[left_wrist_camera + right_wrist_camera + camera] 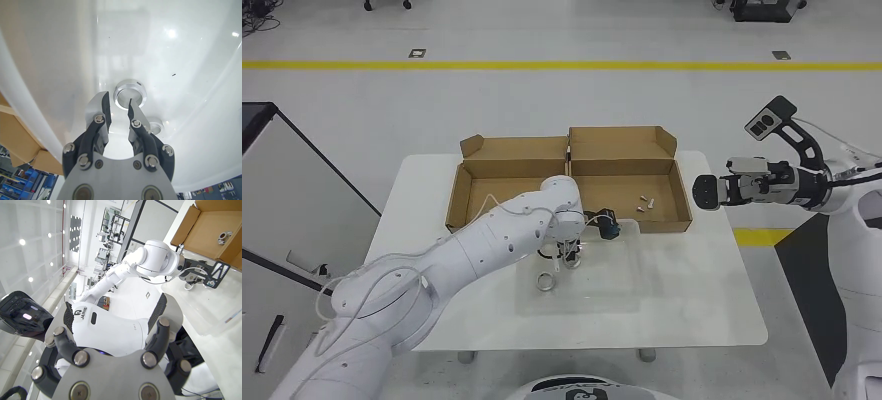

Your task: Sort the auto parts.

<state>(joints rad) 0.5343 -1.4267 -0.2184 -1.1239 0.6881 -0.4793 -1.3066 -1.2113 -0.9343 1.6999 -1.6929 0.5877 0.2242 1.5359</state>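
A silver metal ring [130, 93] lies flat on the bottom of a clear plastic tray [189, 56]. My left gripper [119, 102] is open just over it, one fingertip inside the ring's hole and the other outside its wall. A second silver ring [157, 126] lies close by, partly hidden behind one finger. From above, the left gripper [570, 255] is at the table's middle, with a ring [545, 283] just in front of it. My right gripper [113, 313] is open and empty, held in the air past the table's right edge [704, 190].
Two open cardboard boxes [507, 165] [627, 160] stand side by side at the back of the white table [422, 260]. The right one holds small white parts [647, 203]. A flanged metal part [224, 237] lies in a box.
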